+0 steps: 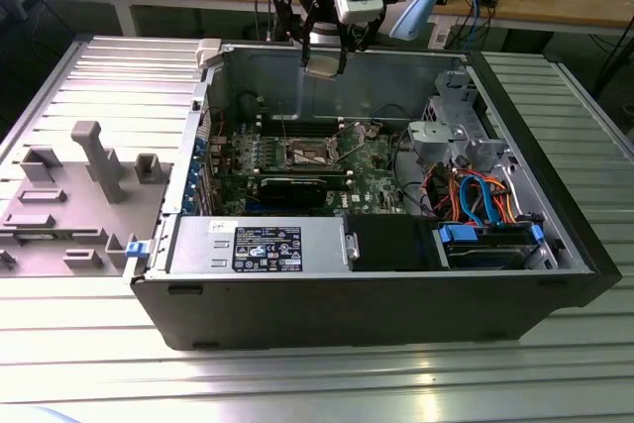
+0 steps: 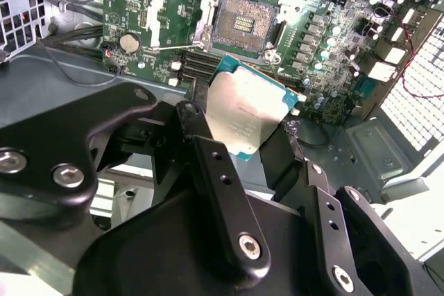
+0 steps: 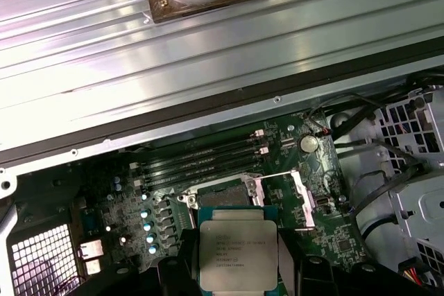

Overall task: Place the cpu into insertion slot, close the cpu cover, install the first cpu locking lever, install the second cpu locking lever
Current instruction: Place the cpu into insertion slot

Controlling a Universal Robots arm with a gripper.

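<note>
My gripper (image 1: 324,54) hangs high over the open computer case and is shut on the cpu (image 1: 324,65), a flat silver-faced square chip. Both wrist views show the cpu (image 2: 243,112) (image 3: 238,254) clamped by its edges between black fingers (image 2: 193,123). Well below it on the green board lies the insertion slot (image 2: 243,22) (image 1: 309,153), its dark centre exposed. In the first wrist view the chip hides part of the slot (image 3: 222,195). The cpu cover (image 2: 179,15) (image 3: 284,199) is swung open and rests beside the slot.
The case walls (image 1: 213,96) surround the board. A black expansion card (image 1: 297,183) and memory slots (image 3: 201,157) lie near the socket. A power supply (image 1: 258,245) and a drive bay with blue and orange cables (image 1: 475,200) sit at the case front and right. A grey fixture plate (image 1: 79,185) is at the exterior view's left.
</note>
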